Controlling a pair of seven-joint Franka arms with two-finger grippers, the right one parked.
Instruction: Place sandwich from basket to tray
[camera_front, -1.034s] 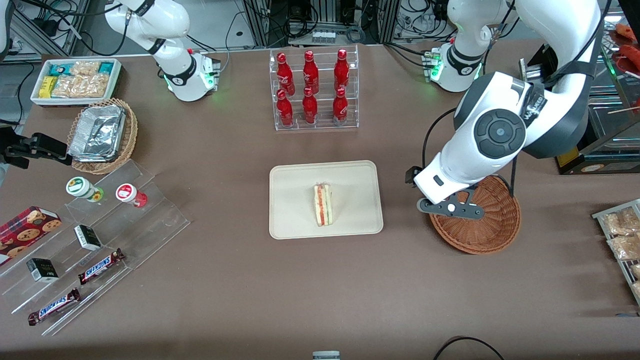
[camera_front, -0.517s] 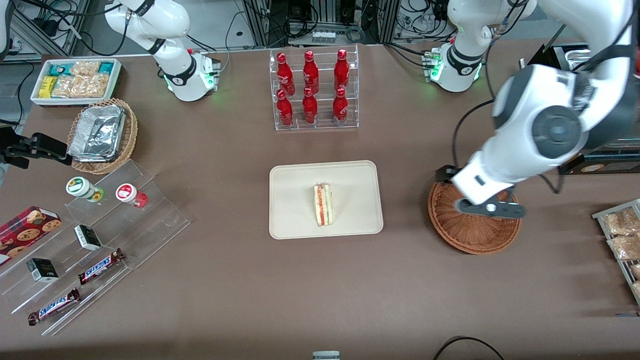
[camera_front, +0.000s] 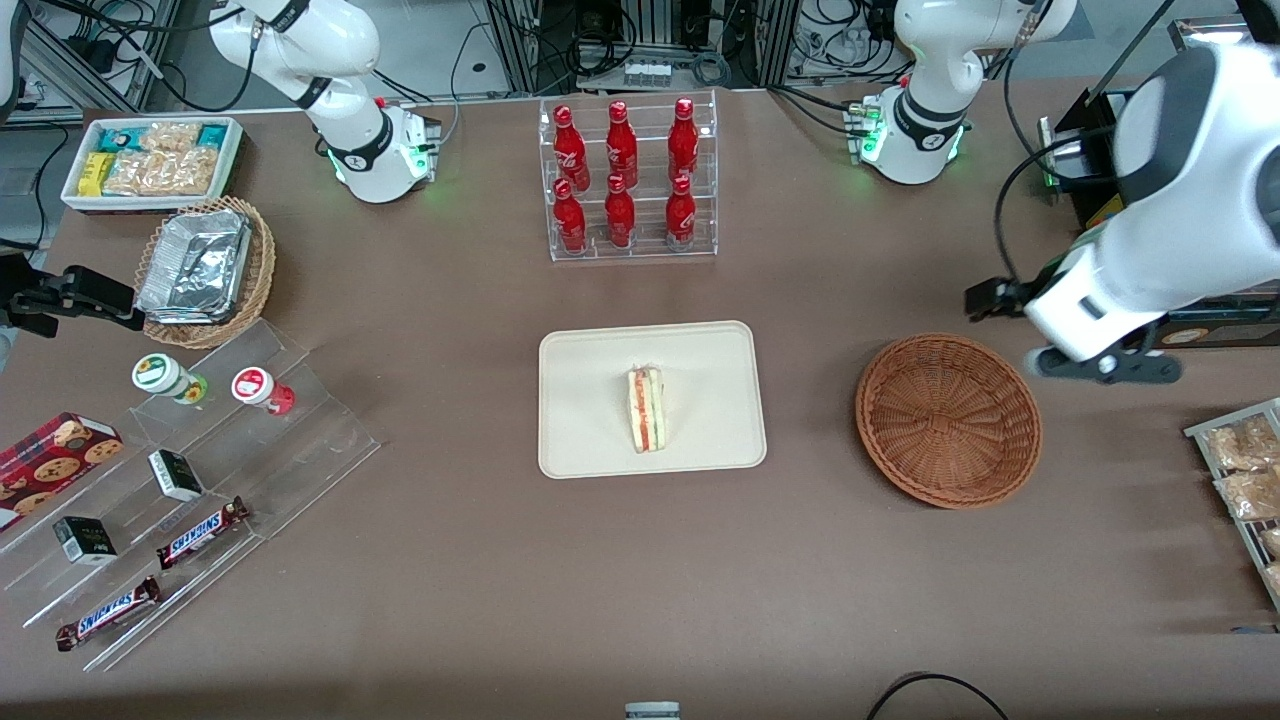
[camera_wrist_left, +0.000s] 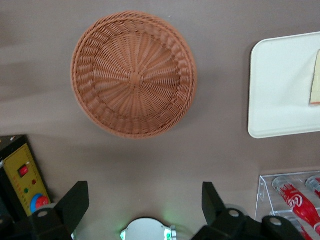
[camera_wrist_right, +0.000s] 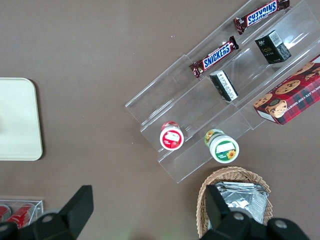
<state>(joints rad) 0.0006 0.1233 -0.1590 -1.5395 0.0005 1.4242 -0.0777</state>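
The gripper (camera_front: 1100, 366) has swung off the empty basket (camera_front: 948, 420) toward its own table end, fingers (camera_wrist_left: 75, 202) apart, leaving the sandwich (camera_front: 646, 409) well away on the tray (camera_front: 590, 370), soft, light, best pinched across its bread faces.

The basket (camera_front: 948, 420) was reddish-brown wicker woven in rings around radiating spokes, on a plain brown bench (camera_front: 480, 600). Beside it, the cream-beige tray (camera_front: 590, 400) held a pale sandwich (camera_front: 646, 409) striped red-orange and green. Above the bench beside the basket, the hand (camera_wrist_left: 145, 210) had black fingers
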